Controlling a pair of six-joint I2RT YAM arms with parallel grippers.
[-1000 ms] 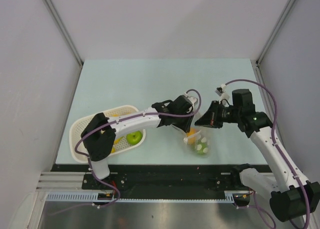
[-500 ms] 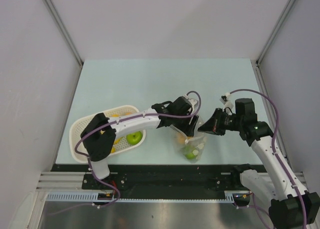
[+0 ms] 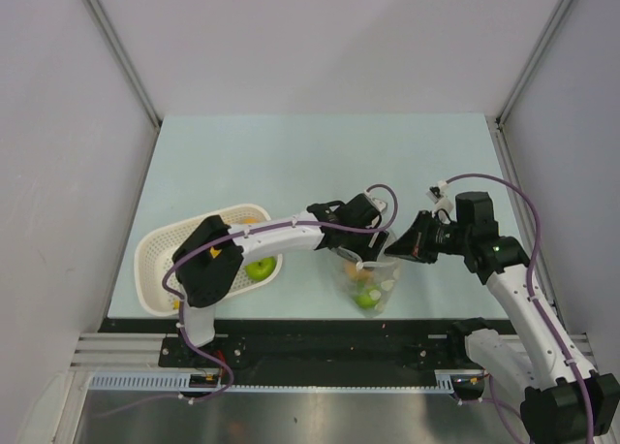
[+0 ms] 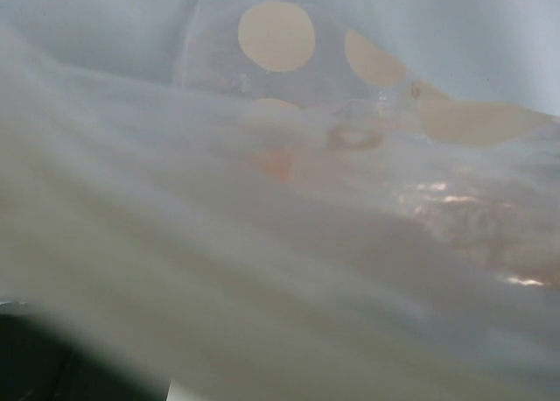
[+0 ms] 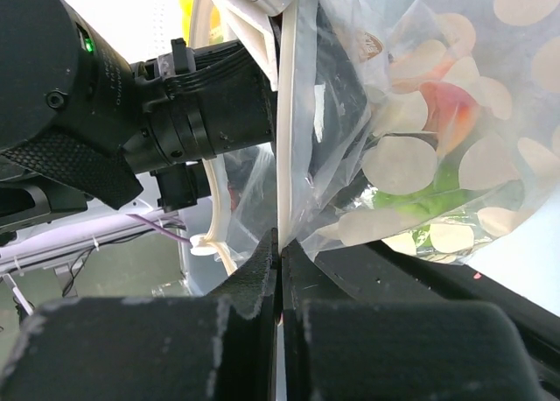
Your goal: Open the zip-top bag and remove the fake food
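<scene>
The zip-top bag (image 3: 368, 284) hangs between both grippers near the table's front edge, clear with pale dots. Fake food shows inside it: a green piece (image 3: 365, 300) low down and an orange piece (image 3: 350, 268) above. My right gripper (image 3: 399, 249) is shut on the bag's white zip strip (image 5: 284, 138), pinched at its tips (image 5: 280, 243). My left gripper (image 3: 365, 260) presses into the bag's top from the left. Its wrist view is filled with blurred plastic (image 4: 262, 270) and a faint orange patch (image 4: 276, 160), and its fingers are hidden.
A white perforated basket (image 3: 160, 245) stands at the front left with a green apple (image 3: 260, 267) and yellow pieces in it. The left arm (image 3: 281, 233) stretches across above the basket. The table's dark front edge (image 3: 320, 333) lies just below the bag.
The bag has swung left and now hangs lower under the left gripper. The left gripper has moved down into the bag's top. The right gripper keeps its pinch.
</scene>
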